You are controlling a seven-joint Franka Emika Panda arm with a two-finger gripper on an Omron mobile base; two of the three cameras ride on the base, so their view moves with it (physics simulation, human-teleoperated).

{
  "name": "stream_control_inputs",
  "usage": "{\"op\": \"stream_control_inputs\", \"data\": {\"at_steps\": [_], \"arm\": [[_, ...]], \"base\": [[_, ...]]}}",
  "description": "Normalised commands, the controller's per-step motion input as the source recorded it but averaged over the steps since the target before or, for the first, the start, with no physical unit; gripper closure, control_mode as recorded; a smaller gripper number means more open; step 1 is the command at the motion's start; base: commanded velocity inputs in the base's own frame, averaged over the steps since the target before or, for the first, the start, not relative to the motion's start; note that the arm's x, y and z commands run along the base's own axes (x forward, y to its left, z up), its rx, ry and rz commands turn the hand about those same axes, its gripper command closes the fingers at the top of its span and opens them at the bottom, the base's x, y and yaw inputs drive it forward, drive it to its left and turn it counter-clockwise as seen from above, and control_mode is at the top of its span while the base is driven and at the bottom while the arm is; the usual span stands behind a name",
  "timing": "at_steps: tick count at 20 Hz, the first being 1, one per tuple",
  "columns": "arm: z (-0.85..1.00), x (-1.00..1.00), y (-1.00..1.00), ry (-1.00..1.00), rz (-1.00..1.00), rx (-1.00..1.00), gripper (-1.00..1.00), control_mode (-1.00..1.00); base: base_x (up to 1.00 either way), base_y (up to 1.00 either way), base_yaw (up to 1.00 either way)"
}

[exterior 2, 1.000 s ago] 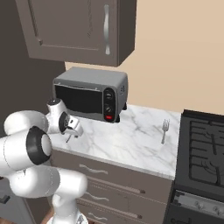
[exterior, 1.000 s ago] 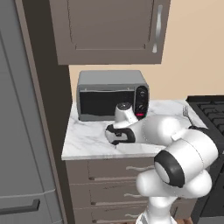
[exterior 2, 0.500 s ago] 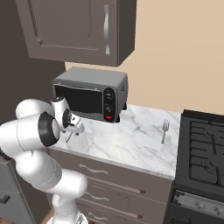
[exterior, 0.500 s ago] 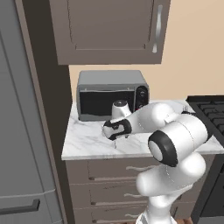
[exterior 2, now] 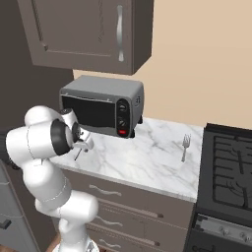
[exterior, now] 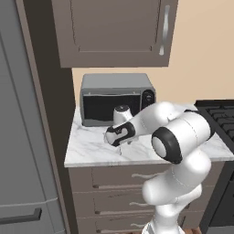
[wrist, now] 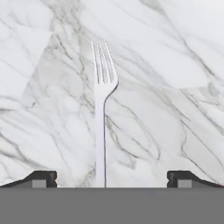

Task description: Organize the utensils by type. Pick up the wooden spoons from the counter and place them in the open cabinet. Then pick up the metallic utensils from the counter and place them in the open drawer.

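A silvery metal fork lies on the white marble counter, tines pointing away from me. My gripper hangs open just above the fork's handle end, one dark fingertip on each side of it and well apart from it. Seen from the base, the gripper points down over the left front part of the counter, in front of the toaster oven. A second metal fork lies at the counter's right end. The gripper holds nothing. The wooden spoons, open cabinet and open drawer are out of view.
A grey toaster oven stands at the back of the counter, close behind my hand. A wall cabinet with shut doors hangs above. A black stove borders the counter on the right, a tall grey fridge on the left. Shut drawer fronts run below.
The arm has swung its elbow up and to the left. The hand has shifted a little left over the counter. The jaws have stayed open.
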Motion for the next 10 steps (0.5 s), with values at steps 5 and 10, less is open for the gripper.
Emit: {"op": "stream_control_inputs", "data": {"at_steps": [5, 10], "arm": [[-0.20, 0.11, 0.00, 0.04, 0.00, 0.00, -1.00, -1.00], [-0.15, 0.10, 0.00, 0.02, 0.00, 0.00, -1.00, -1.00]], "base": [[0.00, 0.00, 0.00], [0.00, 0.00, 0.00]]}}
